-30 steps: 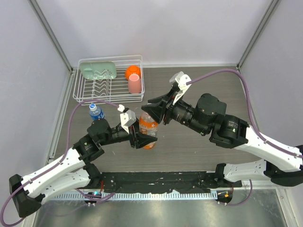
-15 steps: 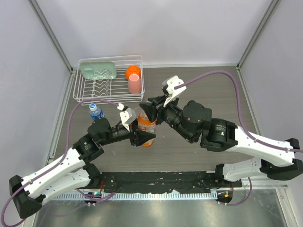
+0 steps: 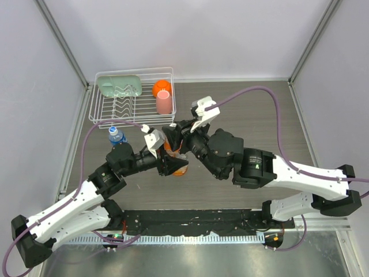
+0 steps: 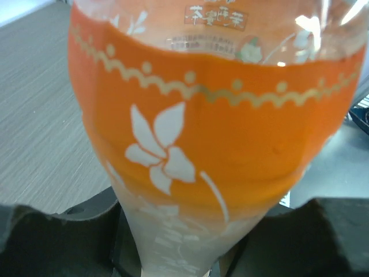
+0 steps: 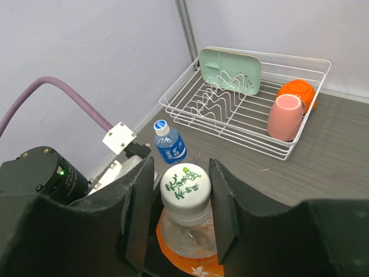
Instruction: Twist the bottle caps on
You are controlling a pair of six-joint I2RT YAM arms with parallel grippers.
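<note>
Plastic of orange bottle [image 4: 202,144] is judged thin, light, slick and crushable. It is clamped low on its body by left claw [image 4: 184,248], mid-surface [image 5: 340,150]. Cap [image 5: 183,184] is seated on its neck and flanked closely by right claw [image 5: 180,173]; contact cannot be told. The cap's rim is best gripped. Blue bottle [image 5: 170,144] and rack [image 5: 230,134] crowd the far side; open room is seen rightward.

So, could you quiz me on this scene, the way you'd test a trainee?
1. True or false: the orange bottle lies inside the rack.
2. What sits between the fingers of the right end effector? A: a spoon. B: a cap. C: a sponge.
3. How many cups are in the rack?

Key:
1. False. It is outside the rack, held by the left end effector.
2. B.
3. Two: a pink cup and an orange cup.
</note>
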